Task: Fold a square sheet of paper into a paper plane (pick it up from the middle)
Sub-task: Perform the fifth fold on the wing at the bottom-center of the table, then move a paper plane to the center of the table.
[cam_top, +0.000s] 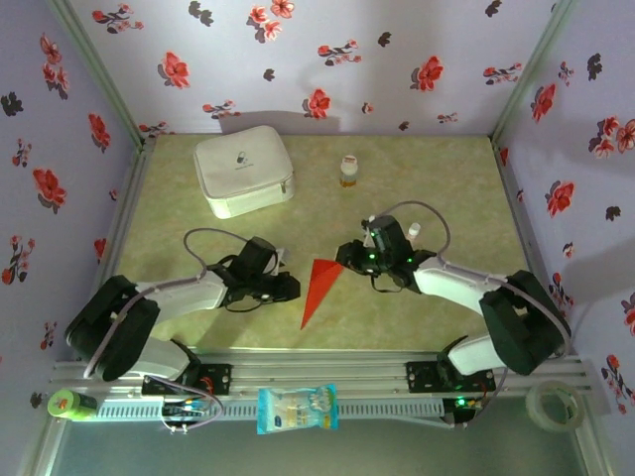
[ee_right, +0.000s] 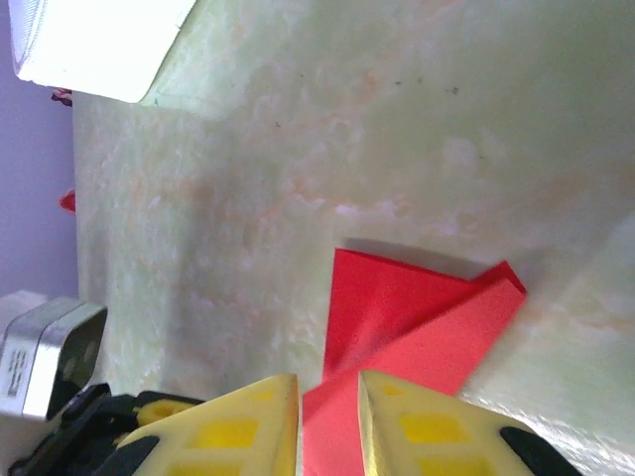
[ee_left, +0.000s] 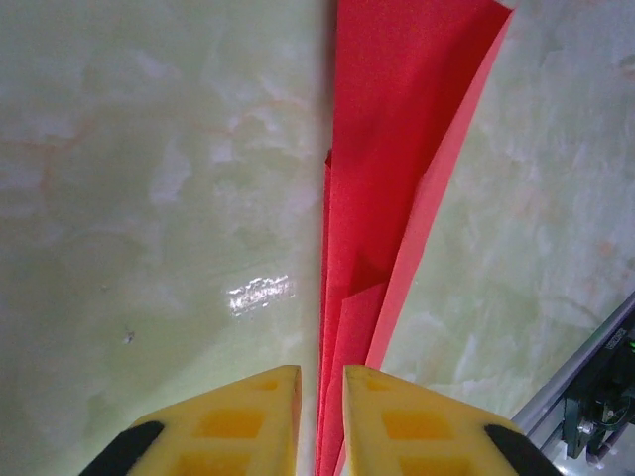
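The paper plane (cam_top: 317,288) lies on the table (cam_top: 427,188) between the two arms, a narrow red dart with its point toward the near edge and its wide tail toward the right arm. In the left wrist view the plane (ee_left: 397,198) shows a long centre crease and layered flaps that lift a little off the surface. From the right wrist, the plane (ee_right: 417,327) shows a tail corner standing slightly proud.

It should handle as very light and thin: stiff along the creases, floppy across the flaps, easy to crumple or to slide on this smooth top (a hard pinch would dent it). The best hold looks to be the centre ridge near the middle, where the layers stack.

The left gripper (cam_top: 288,288) (ee_left: 320,372) sits at the plane's left edge, its jaws a narrow gap apart with the red crease running into that gap, not pinched. The right gripper (cam_top: 347,260) (ee_right: 327,382) is at the tail, jaws likewise a little apart, with paper below the gap.
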Robot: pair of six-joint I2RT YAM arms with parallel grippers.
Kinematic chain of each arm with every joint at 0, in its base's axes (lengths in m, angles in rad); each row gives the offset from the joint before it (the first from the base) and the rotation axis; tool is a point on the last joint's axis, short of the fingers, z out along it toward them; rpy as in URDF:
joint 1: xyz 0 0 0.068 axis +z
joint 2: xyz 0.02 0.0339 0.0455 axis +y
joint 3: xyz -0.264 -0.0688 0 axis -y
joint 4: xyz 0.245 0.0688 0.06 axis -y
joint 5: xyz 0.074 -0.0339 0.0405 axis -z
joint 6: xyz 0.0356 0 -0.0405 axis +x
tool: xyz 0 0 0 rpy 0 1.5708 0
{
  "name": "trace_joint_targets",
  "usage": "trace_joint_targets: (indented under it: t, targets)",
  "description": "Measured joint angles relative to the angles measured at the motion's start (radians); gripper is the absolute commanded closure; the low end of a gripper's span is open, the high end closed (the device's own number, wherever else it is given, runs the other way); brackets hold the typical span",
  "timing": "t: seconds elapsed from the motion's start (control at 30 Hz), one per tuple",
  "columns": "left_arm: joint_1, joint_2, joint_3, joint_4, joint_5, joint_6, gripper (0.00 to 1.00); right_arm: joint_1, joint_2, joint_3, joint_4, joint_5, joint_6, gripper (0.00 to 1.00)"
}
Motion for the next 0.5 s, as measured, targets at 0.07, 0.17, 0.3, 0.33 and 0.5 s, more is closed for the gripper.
trace_joint_targets:
  t: [0.07, 0.17, 0.3, 0.33, 0.5]
  targets:
    - [0.000, 0.028, 0.006, 0.016, 0.013, 0.000, 0.80, 0.000, -0.020, -0.028, -0.007, 0.006, 0.006, 0.77]
    - [0.000, 0.069, 0.015, 0.048, 0.035, 0.000, 0.79, 0.000, -0.031, -0.055, -0.015, 0.011, 0.021, 0.77]
    - [0.000, 0.115, 0.024, 0.077, 0.055, 0.002, 0.79, 0.000, -0.032, -0.076, -0.016, 0.012, 0.037, 0.77]
    - [0.000, 0.122, 0.025, 0.082, 0.057, 0.003, 0.79, 0.000, -0.032, -0.079, -0.016, 0.012, 0.041, 0.77]
    - [0.000, 0.148, 0.026, 0.099, 0.066, 0.004, 0.79, 0.000, -0.031, -0.080, -0.013, 0.012, 0.052, 0.77]
